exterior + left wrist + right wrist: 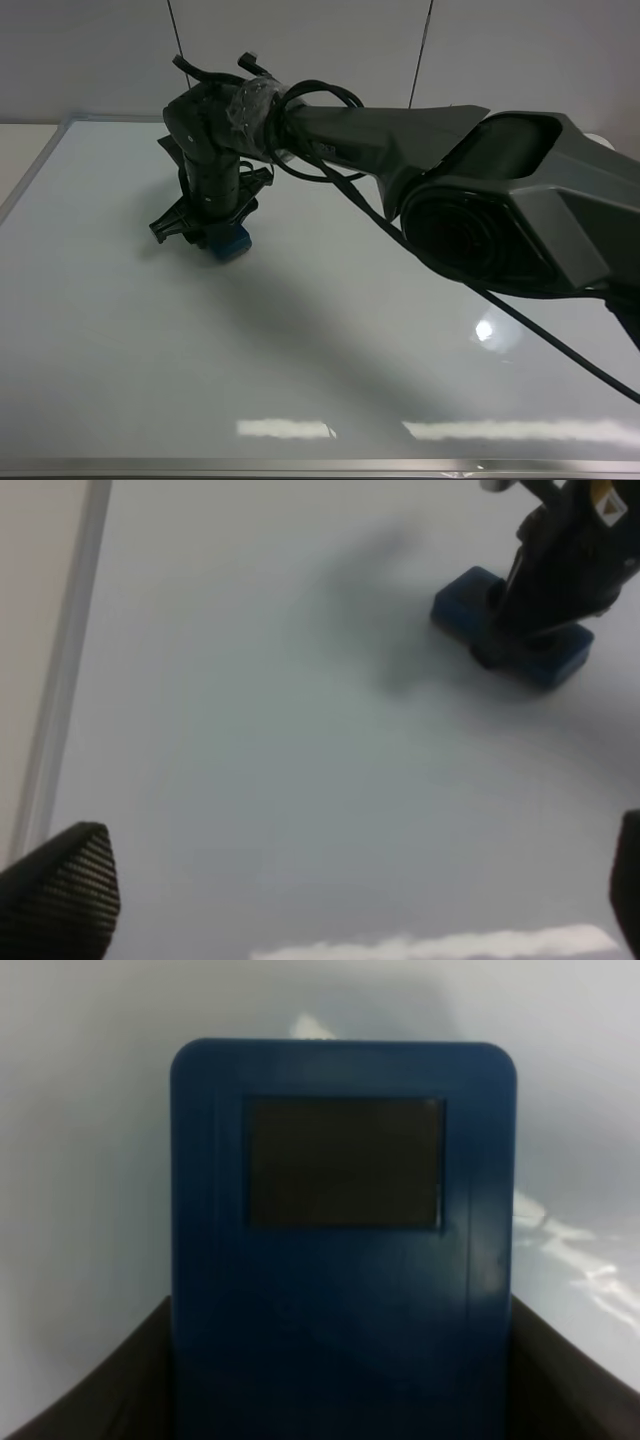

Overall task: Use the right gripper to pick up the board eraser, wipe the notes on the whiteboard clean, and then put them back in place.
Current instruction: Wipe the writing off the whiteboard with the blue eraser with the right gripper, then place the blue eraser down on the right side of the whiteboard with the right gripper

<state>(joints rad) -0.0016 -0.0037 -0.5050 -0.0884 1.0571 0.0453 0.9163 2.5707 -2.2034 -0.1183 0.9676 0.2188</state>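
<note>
Exterior high view: the dark right arm (480, 190) reaches across a flat whiteboard (300, 370) to about ten o'clock from the board's centre. There the right gripper (222, 236) is clamped on the blue board eraser (233, 246), which sits on the board surface. Seen from the right wrist, the eraser fills the space between the dark fingers. Seen from the left wrist, the left gripper (345, 880) hovers over the board, spread wide and holding nothing, well apart from the eraser.

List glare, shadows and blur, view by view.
Exterior high: glare streaks on the whiteboard, arm shadow across it. Left wrist: soft focus, board eraser blurred, faint shadow beside it. Right wrist: eraser fills the dim frame, glare behind.
</note>
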